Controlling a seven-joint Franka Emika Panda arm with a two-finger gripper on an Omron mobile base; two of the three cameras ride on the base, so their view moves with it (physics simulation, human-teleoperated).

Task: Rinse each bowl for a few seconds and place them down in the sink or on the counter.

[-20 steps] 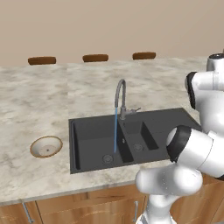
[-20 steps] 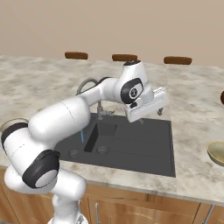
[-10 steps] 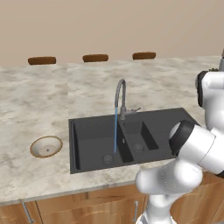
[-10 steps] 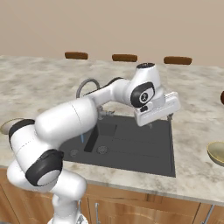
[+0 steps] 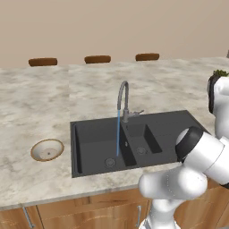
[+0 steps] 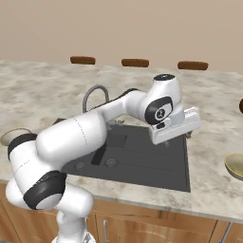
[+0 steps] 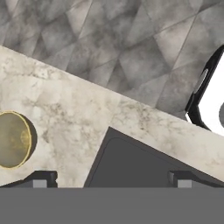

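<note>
End effector (image 7: pixel 109 179) wide open and empty above sink (image 6: pixel 142 163) edge, olive-tan bowl (image 7: pixel 13 140) on tabletop (image 7: pixel 78 118), tap (image 5: pixel 123 100) running

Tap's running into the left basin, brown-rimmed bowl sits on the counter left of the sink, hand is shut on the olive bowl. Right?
Not quite. The hand is open and holds nothing. The right base view shows it above the sink's right end, while the olive bowl sits apart on the counter. Tap and brown-rimmed bowl are as you say.
</note>
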